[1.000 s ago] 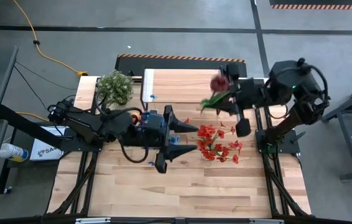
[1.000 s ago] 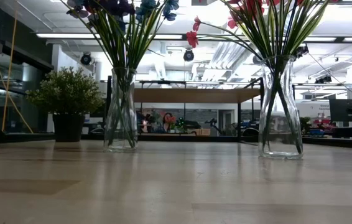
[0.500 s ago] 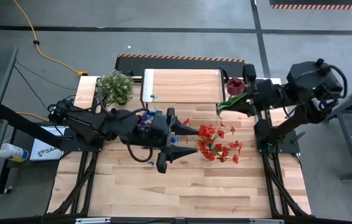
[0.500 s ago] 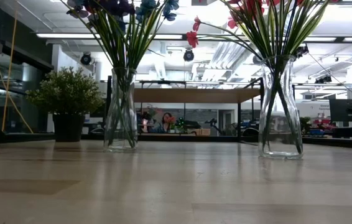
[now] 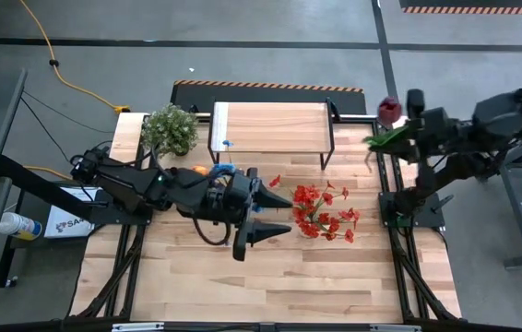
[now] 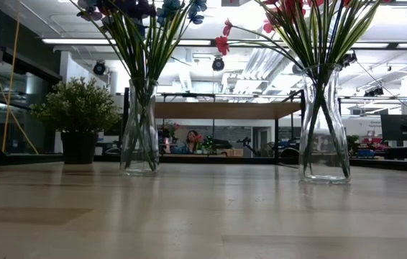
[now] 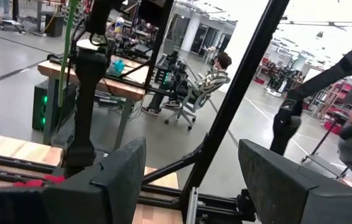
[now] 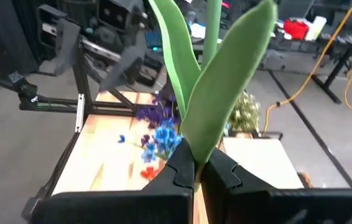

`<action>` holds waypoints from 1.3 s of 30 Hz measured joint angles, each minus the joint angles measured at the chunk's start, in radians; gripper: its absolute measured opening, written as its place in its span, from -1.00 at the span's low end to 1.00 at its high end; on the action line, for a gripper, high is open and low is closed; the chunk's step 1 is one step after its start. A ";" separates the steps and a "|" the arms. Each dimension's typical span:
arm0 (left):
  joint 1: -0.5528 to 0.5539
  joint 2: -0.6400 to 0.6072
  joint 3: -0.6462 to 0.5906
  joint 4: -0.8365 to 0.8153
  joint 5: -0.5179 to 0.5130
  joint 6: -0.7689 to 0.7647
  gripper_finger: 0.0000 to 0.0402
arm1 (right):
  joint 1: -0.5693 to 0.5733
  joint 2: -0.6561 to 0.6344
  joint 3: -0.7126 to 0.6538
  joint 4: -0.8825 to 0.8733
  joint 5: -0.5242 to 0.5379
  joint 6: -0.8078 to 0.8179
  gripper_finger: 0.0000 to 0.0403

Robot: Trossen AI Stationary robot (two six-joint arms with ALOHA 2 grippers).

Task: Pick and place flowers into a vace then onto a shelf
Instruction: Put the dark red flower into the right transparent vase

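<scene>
Right gripper (image 8: pixel 194 167) is clenched on the green stem of a single dark-red artificial flower (image 5: pixel 388 110), bloom and leaves standing out ahead of the jaws, carried out over the far right table corner — so the step in hand looks like the carry of a picked flower toward a vase. Left gripper (image 5: pixel 270 214) has its jaws spread and grasping nothing; the red-bloom bunch in a clear glass vase (image 6: pixel 324 126) sits just beyond its fingertips. The second clear glass vase of blue and purple flowers (image 6: pixel 141 122) stands apart from the red one in the low view, but from above it is mostly under the left arm, so its spot relative to those jaws is hard to fix. Low light-wood shelf with black legs (image 5: pixel 270 127) is bare on top, well off from both sets of jaws. Next move, as a judgement: swing the held stem back over a vase mouth, stem end down, then release — the long leaves could snag on blooms already in there. Hidden: blooms cut off at the low view's top, vase mouths not visible from above, left wrist view shows mostly room and frame.
</scene>
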 joint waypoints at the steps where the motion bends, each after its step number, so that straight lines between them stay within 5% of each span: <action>1: -0.002 0.000 0.000 0.001 -0.007 0.000 0.43 | 0.019 -0.011 0.000 -0.023 0.021 0.023 -1.00; 16: -0.142 0.000 0.000 -0.018 -0.246 0.000 0.43 | 0.274 -0.074 -0.106 -0.207 0.288 0.254 -1.00; 29: -0.293 0.000 0.000 -0.019 -0.542 0.000 0.43 | 0.379 -0.249 -0.558 -0.063 0.400 0.432 -1.00; 39: -0.329 0.000 0.000 -0.019 -0.621 -0.026 0.43 | 0.530 -0.403 -0.903 0.062 0.612 0.660 -1.00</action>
